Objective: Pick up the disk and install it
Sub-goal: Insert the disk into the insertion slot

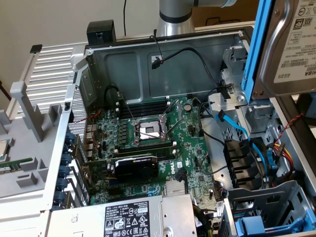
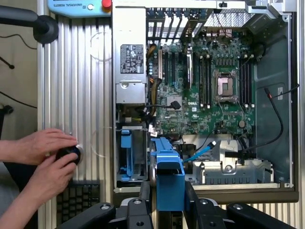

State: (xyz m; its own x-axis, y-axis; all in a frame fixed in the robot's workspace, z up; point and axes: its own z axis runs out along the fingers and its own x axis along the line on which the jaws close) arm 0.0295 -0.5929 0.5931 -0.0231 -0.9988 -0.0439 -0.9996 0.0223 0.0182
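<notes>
In the wrist view the fingers [image 2: 190,193] clamp the disk [image 2: 169,179] edge-on above the computer case [image 2: 281,95], a person's hands [image 2: 47,155] beside it. The exterior view adds the disk's white label [image 1: 301,34].

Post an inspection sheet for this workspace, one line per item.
Surface: ribbed metal table, with the open computer case lying on it.
Job's things: the disk is held above the case with its blue rails on, not yet in a bay.
Clutter: keyboard beside the case.
Grippers: the hand is shut on the disk.
Cables: black cable loose inside the case; blue cable near the drive bays.
Surroundings: a person's hands on a black controller beside the case; teach pendant at the table edge.
</notes>
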